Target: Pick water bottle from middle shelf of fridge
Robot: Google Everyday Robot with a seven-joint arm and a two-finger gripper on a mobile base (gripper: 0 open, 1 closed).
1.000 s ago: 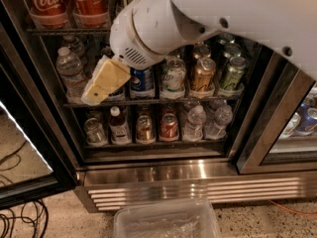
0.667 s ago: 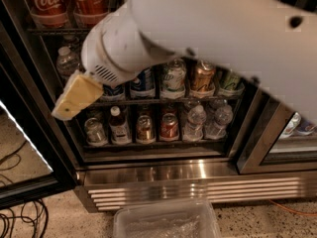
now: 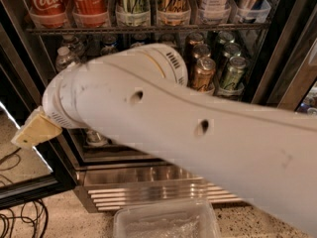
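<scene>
The water bottle [image 3: 64, 59], clear with a white cap, stands at the left end of the middle shelf inside the fridge [image 3: 148, 185]. My white arm [image 3: 163, 123] crosses the view and hides most of the middle shelf. The shelf's right end [image 3: 225, 92] shows, with gold cans [image 3: 202, 73] and green cans [image 3: 231, 71]. My gripper [image 3: 33, 131], tan-coloured, sits low at the left, below and to the left of the bottle, in front of the fridge's left frame. It holds nothing that I can see.
The rack above holds big red Coca-Cola cans [image 3: 47, 1] and tall cans. The fridge's steel grille [image 3: 148, 192] runs along the bottom. A clear plastic bin [image 3: 166, 222] lies on the floor in front. Black cables [image 3: 20, 222] lie at the lower left.
My arm has swung left and down and come closer to the camera, now covering most of the middle and lower shelves. The gripper has moved left, away from the cans.
</scene>
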